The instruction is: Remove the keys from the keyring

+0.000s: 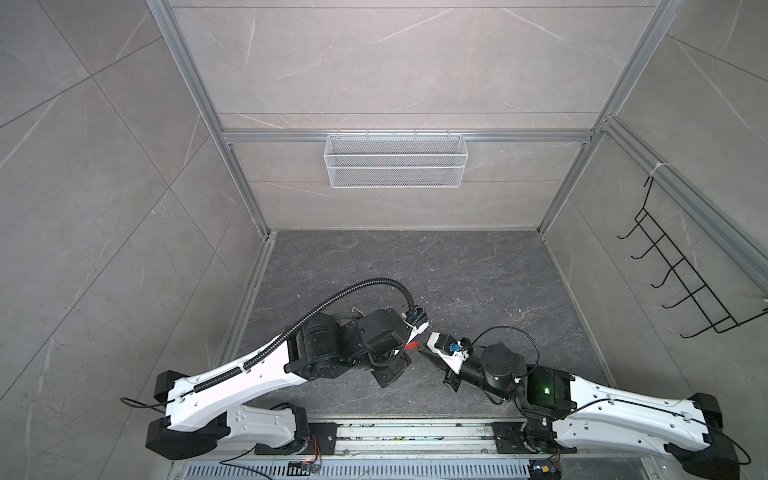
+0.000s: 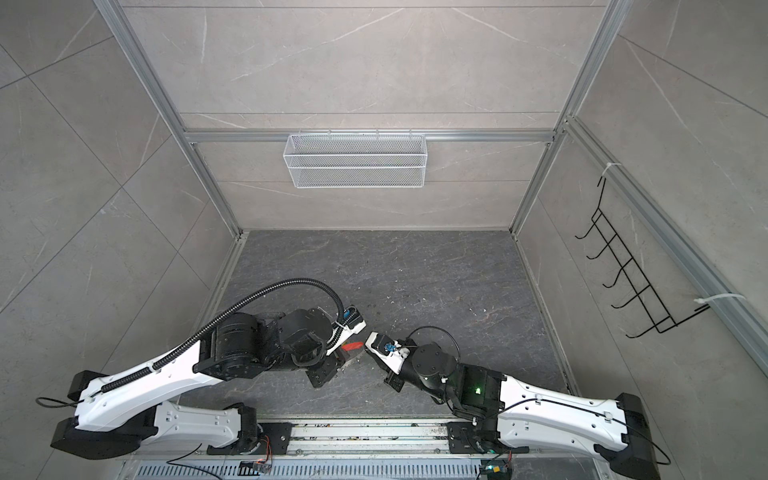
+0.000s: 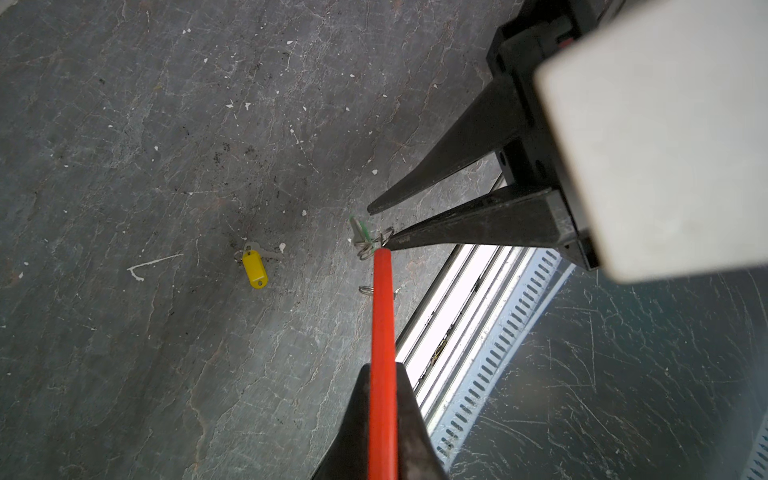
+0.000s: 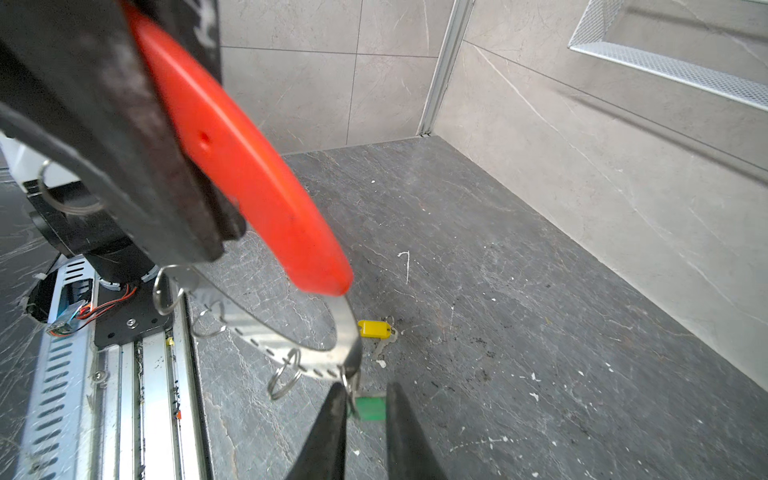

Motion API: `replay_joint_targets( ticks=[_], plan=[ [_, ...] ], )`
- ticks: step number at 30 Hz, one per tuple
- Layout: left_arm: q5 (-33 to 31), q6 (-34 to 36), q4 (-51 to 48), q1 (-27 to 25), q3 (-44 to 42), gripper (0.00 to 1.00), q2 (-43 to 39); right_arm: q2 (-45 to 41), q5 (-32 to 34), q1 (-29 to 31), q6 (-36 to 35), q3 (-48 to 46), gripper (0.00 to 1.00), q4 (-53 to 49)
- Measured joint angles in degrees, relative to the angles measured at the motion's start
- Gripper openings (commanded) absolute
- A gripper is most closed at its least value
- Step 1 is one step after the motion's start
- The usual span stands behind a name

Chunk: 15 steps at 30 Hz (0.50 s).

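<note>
Closing in on the last key: the left gripper (image 3: 382,368) has its jaws clamped on the red sleeve (image 3: 382,316) of the keyring (image 4: 347,328), holding the metal hoop clear of the table (image 3: 124,124). The right gripper (image 4: 365,388) noses up to the bare metal just past the sleeve's lower end. There the green-tagged key (image 4: 371,408) hangs by a small split ring (image 4: 347,380), right at the tips of the right jaws. Those jaws stand narrowly apart, with the tag lying in the gap and running crosswise to the fingers, and one finger sits against the split ring. They do not pinch the tag yet.

The yellow-tagged key (image 3: 254,270) lies flat on the table, well apart from the sleeve and off the hoop, so half the job looks done. The right arm is plainly the nearer one to the hanging key, and the left serves as anchor. The coming move likely turns on drawing that split ring along the hoop and away from the sleeve — a pull across the metal would only drag the whole keyring. Further round the hoop from the sleeve dangle empty split rings (image 4: 284,378).
</note>
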Motion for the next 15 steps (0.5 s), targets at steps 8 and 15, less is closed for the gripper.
replay_joint_targets(
  ticks=[8, 15],
  plan=[
    [1.3, 0.0, 0.4, 0.8, -0.1, 0.00, -0.1, 0.6, -0.4, 0.3, -0.6, 0.6, 0.00, -0.4],
    [7.4, -1.2, 2.3, 5.5, -2.7, 0.00, -2.4, 1.9, -1.2, 0.3, -1.3, 3.8, 0.00, -4.8]
  ],
)
